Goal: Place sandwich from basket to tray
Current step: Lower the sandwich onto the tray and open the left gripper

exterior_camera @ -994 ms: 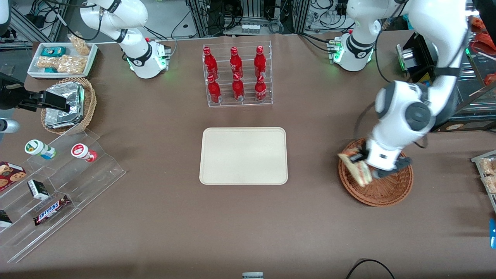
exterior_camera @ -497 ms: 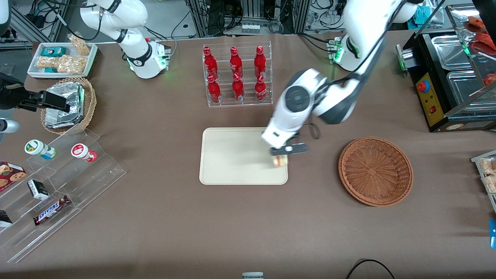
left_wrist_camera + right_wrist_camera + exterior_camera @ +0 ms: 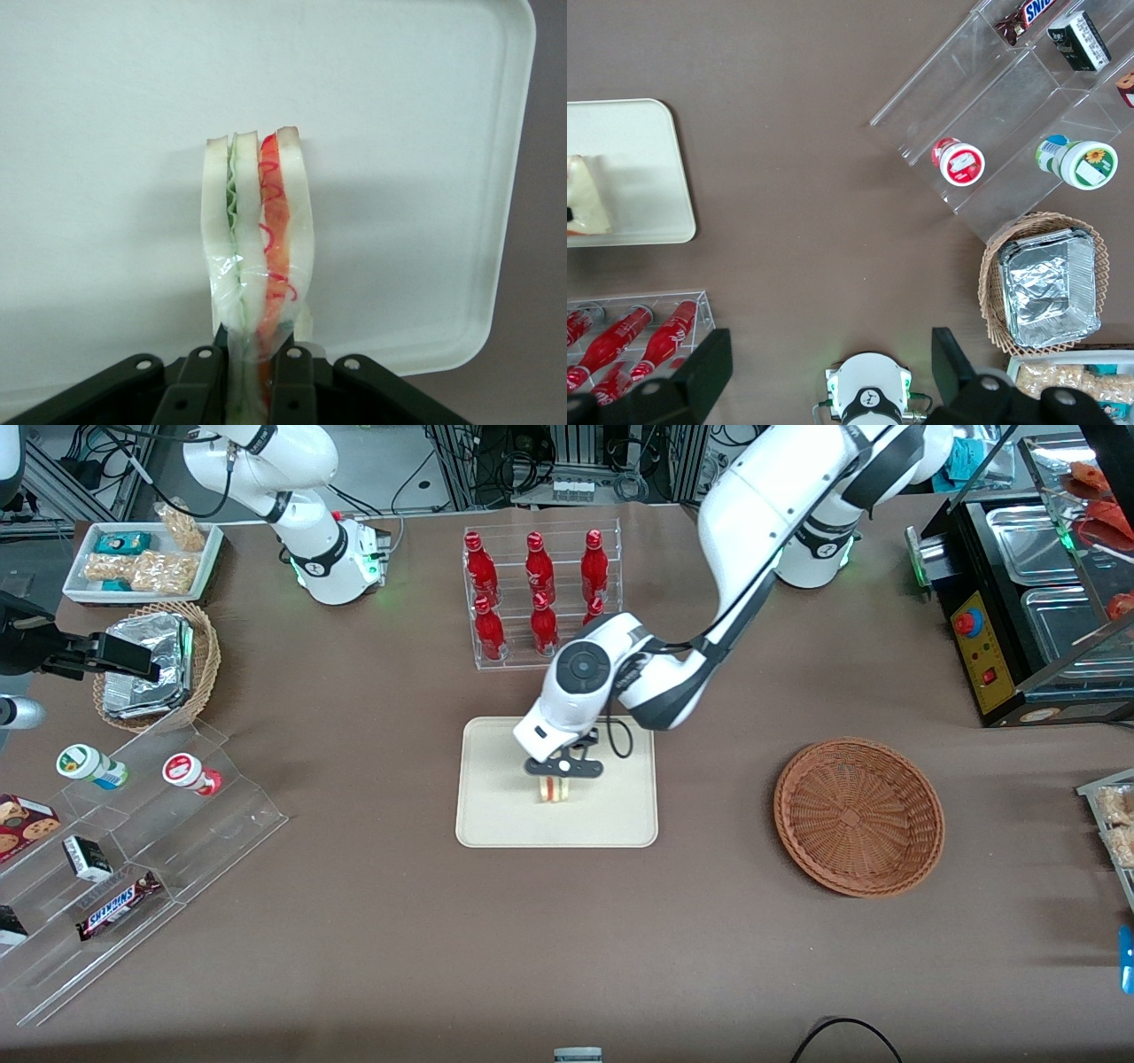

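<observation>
My left gripper is over the middle of the cream tray and is shut on the sandwich. In the left wrist view the sandwich is a wrapped wedge of white bread with green and red-orange layers, pinched between my black fingers, with the tray right under it. I cannot tell whether it touches the tray. The sandwich also shows in the right wrist view on the tray. The reddish-brown basket sits empty toward the working arm's end of the table.
A clear rack of red bottles stands farther from the front camera than the tray, close to my arm. A tan basket with foil packets, a white snack tray and clear shelves with snacks lie toward the parked arm's end.
My gripper carried the sandwich out of the basket, across the table, and on from the tray's edge to its middle. The basket is now empty.
</observation>
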`<state>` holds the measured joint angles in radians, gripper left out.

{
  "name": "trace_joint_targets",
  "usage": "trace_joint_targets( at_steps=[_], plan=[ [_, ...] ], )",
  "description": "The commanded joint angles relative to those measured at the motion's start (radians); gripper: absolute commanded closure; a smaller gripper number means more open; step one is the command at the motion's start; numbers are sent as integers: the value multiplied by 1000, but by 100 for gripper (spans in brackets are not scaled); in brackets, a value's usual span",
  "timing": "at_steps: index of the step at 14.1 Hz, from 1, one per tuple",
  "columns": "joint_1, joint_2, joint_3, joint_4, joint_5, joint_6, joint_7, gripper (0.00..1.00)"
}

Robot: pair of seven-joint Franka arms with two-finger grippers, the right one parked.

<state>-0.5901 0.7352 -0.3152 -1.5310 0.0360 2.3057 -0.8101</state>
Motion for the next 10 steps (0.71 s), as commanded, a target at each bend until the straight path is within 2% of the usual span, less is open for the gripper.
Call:
trace_joint_targets(
  at_steps=[1,2,3,4,7,10],
  plan=[
    [-10,6,18,29,10,-11,6,36],
    [-10,6,19,26,19,-11,3,17],
    [-8,4,19,28,30,-12,2,4],
    [-7,3,21,28,31,-12,2,1],
    [-4,-23,50,31,31,-58,-11,0],
    [9,-144,90,22,31,-199,2,0]
  ],
)
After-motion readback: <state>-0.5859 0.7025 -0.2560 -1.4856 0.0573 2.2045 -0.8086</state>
